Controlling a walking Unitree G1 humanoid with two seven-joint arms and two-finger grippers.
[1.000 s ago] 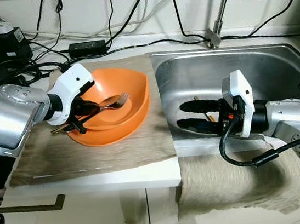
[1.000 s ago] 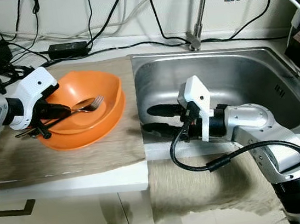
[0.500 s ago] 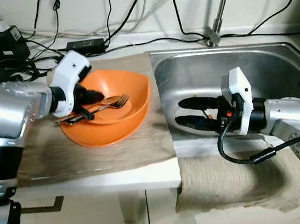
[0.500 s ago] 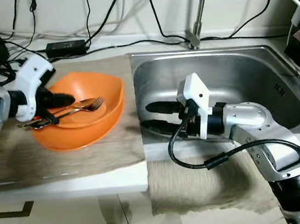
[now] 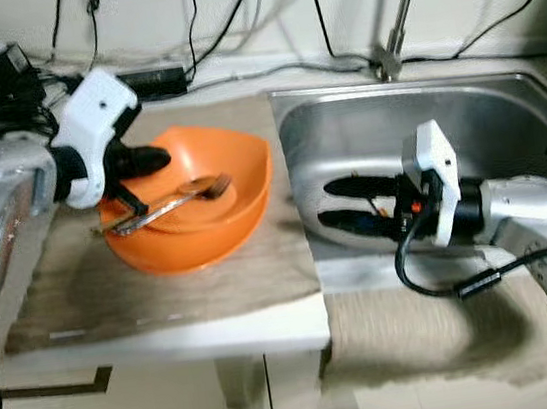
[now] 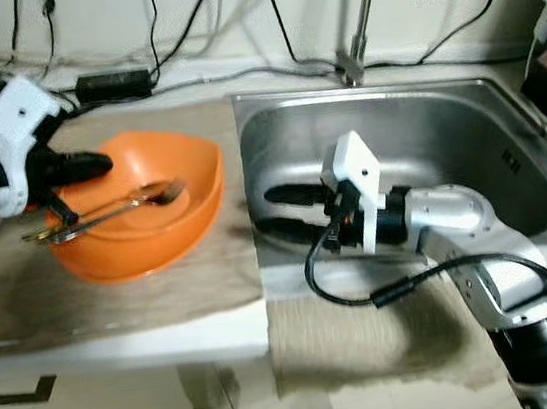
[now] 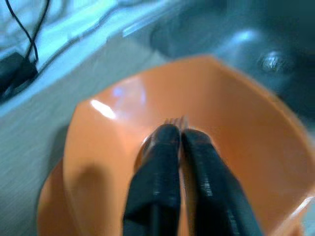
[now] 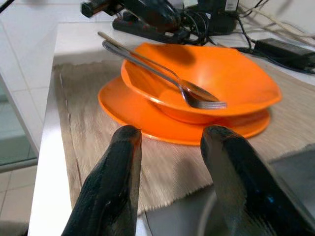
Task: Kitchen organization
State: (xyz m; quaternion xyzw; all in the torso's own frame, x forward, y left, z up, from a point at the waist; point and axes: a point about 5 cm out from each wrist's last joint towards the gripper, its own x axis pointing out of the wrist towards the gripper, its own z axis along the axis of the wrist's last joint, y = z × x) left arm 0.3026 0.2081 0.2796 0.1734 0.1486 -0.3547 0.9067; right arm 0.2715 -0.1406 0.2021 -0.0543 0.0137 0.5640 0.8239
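Left eye view puts the left gripper [image 5: 144, 176] at the upper left of the frame, over the left rim of the orange bowl [image 5: 239, 169]; its fingers look clenched together in the left wrist view, though whether they pinch the cutlery or merely hover above it I cannot tell. The fork [image 5: 213, 185] and a spoon [image 6: 151, 191] lie side by side across the bowl, heads in the hollow, handles jutting past the rim at the left. The bowl sits on an orange plate [image 8: 128, 115] on the beige cloth [image 5: 162, 280] covering the table. The right gripper [image 5: 342, 205] hangs released above the steel sink [image 5: 505, 124], centre right, grasping nothing. The risk, as I judge it: a pull on the long handles could lever the bowl up or slide it along the plate, and a thin grip could let fork or spoon slip and clatter onto the cloth. No brand, label or writing is readable anywhere
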